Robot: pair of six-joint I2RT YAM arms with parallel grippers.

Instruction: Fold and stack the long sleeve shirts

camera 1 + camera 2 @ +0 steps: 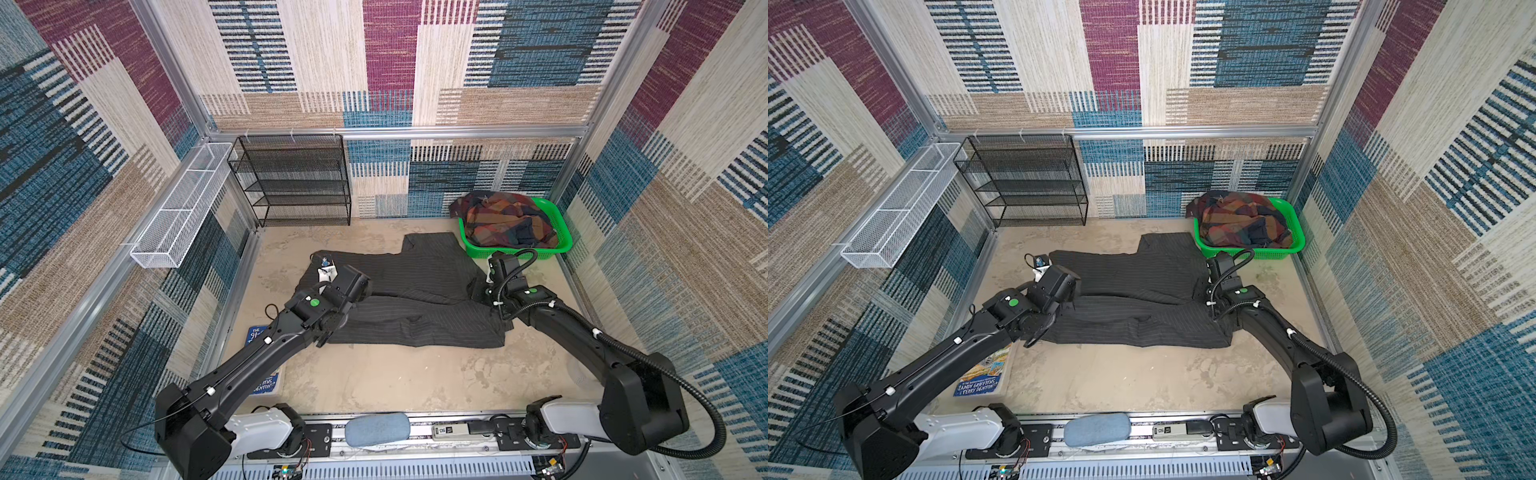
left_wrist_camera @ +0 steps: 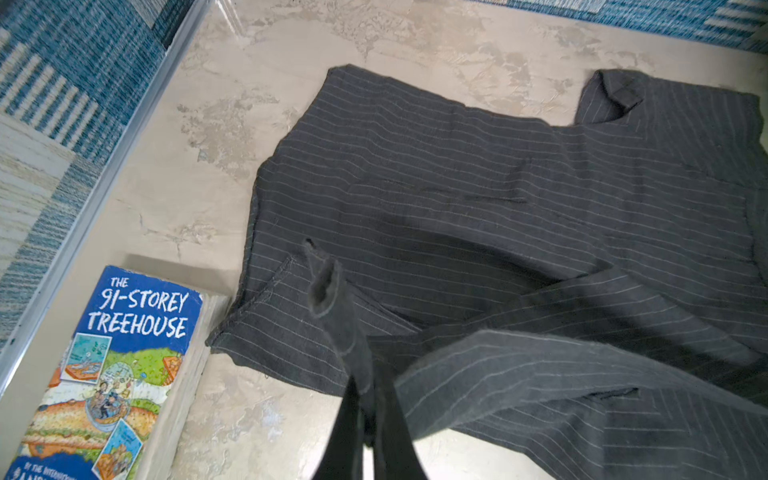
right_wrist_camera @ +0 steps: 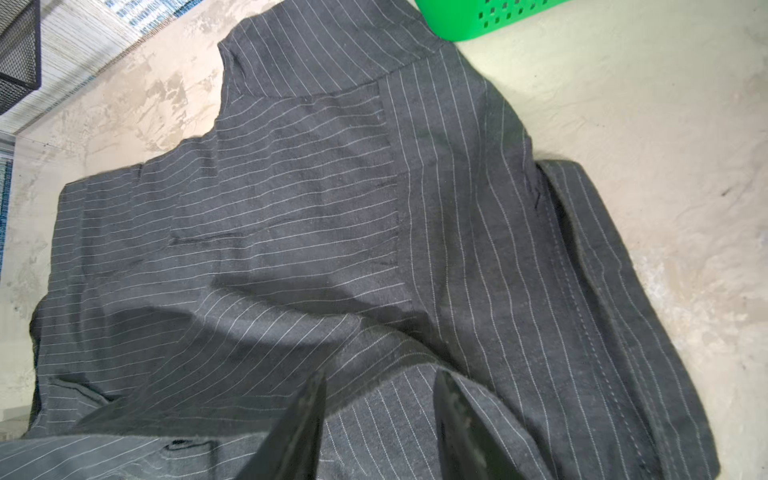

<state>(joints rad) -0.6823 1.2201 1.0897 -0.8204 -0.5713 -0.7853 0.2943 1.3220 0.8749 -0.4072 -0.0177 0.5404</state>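
The left gripper (image 2: 368, 411) is pinched tight on a narrow raised strip of the dark charcoal-grey pinstriped shirt (image 1: 415, 286), which stands up between its black fingers (image 2: 345, 432) in the left wrist view. The right gripper (image 3: 380, 399) has its jaws standing partly apart over the same cloth, gripping nothing; a fold of the cloth lies in the gap between them. The left arm (image 1: 249, 357) stretches from its base at the near left edge diagonally forward, its wrist bent down over the shirt's left end. The right arm (image 1: 573, 328) rises to a high elbow at the near right, then slopes down and inward, its wrist tipped onto the shirt's right edge. The pinstriped shirt lies spread across the middle of the mottled beige tabletop (image 1: 395, 374) between the two wrists in both top views, mostly flat, with one band of cloth folded across its near side. Just beyond its far right corner stands a green plastic basket (image 1: 473, 243), in which the rust, orange and navy plaid shirt (image 1: 505, 224) sits crumpled. A blue paperback book (image 2: 124, 353) lies on the tabletop just beside the shirt's left end, under the left arm.
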